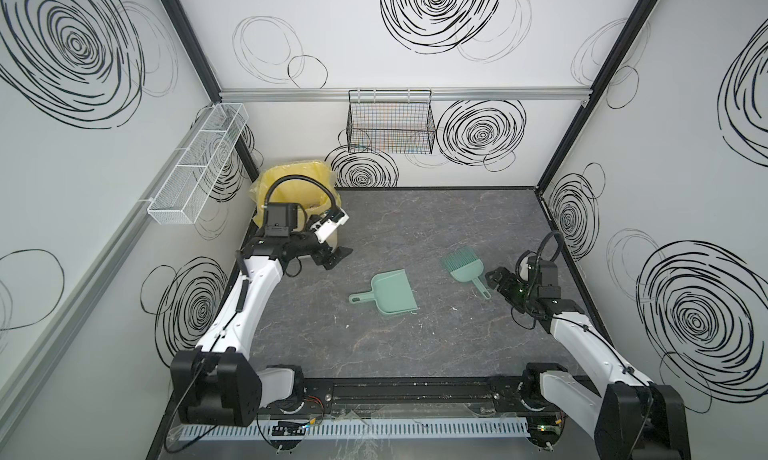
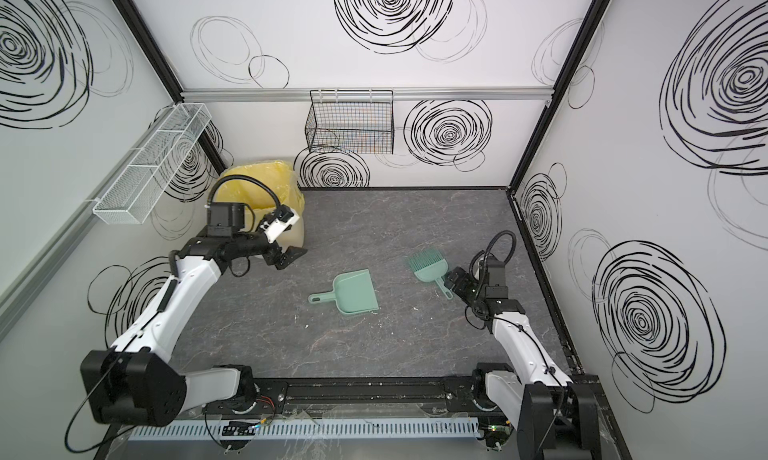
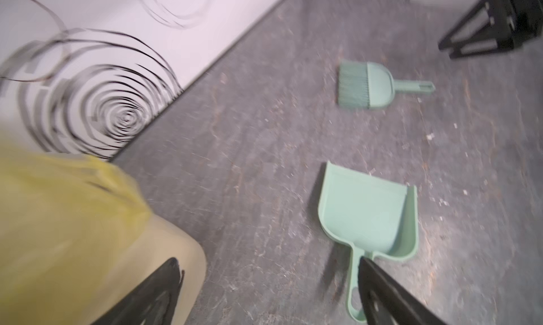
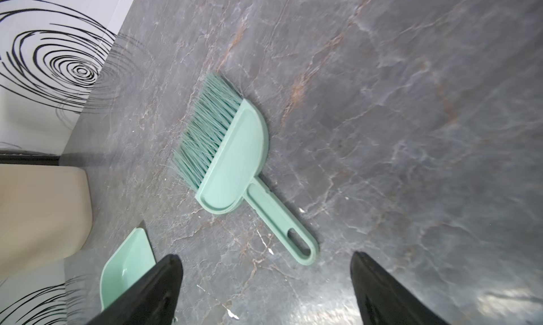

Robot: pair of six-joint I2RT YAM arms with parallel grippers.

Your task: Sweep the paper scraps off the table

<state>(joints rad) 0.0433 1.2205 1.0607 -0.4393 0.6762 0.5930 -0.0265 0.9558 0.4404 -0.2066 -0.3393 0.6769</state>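
The left jaws and right jaws gape wide, empty. The right pair sits just behind the handle of the mint-green plastic brush (image 4: 235, 150), the left beside the yellow-bagged bin (image 1: 297, 177). A few paper scraps show on the dark grey veined table (image 1: 415, 345). Lifting straight up would avoid nudging the brush.

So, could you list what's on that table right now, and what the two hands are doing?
table: dark grey, marbled
dustpan: lying flat, mid-table, unheld
brush: lying flat, right of dustpan, untouched
bin: yellow-bagged, far left corner
left hand: open, empty, beside bin
right hand: open, empty, near brush handle
paper scraps: a few visible
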